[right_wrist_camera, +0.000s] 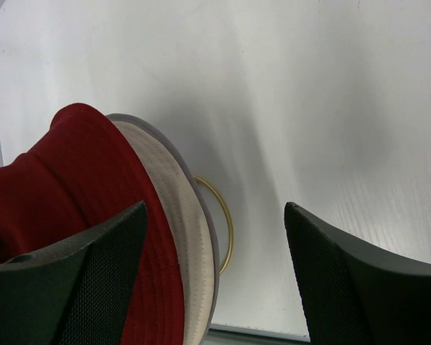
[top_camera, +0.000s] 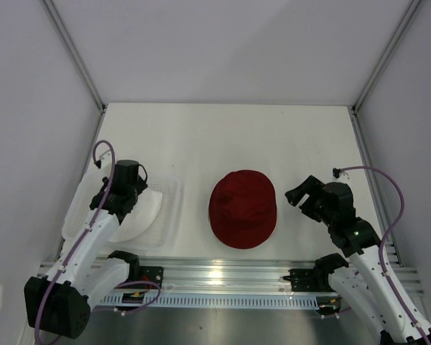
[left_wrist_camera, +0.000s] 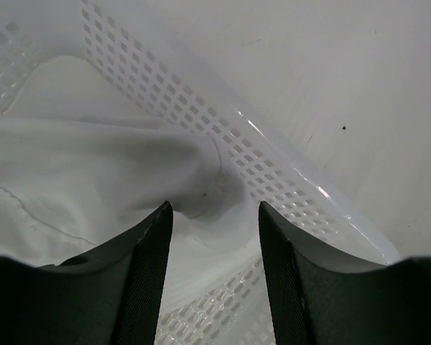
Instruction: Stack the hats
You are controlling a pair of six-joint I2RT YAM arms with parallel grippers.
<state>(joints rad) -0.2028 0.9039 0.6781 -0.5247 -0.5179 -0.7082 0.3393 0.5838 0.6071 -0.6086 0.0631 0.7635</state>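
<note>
1. A white desk (top_camera: pixel 223 136), closed in by plain white walls (top_camera: pixel 230 50), carried everything.
2. The dark red hat (top_camera: pixel 243 208) lay crown-up around the middle of the desk, toward the near edge, between the two arms.
3. The beige hat (right_wrist_camera: pixel 190 237) sat under it. Its brim showed just past the red brim in the right wrist view, and a thin yellowish loop (right_wrist_camera: pixel 226 230) lay against it.
4. The right end effector (right_wrist_camera: pixel 215 208) stood just right of this pair, its fingers spread wide and holding nothing. Both brims lay beside its left-hand finger, and bare desk filled most of the gap.
5. The white hat (left_wrist_camera: pixel 93 165) lay in a clear perforated tray (left_wrist_camera: pixel 273 172) at the left of the desk.
6. The left end effector (left_wrist_camera: pixel 214 208) hung low over the white hat with its fingers apart. A raised fold of the cloth sat between the tips but was not clamped. Whether the tips touched it could not be told.
</note>
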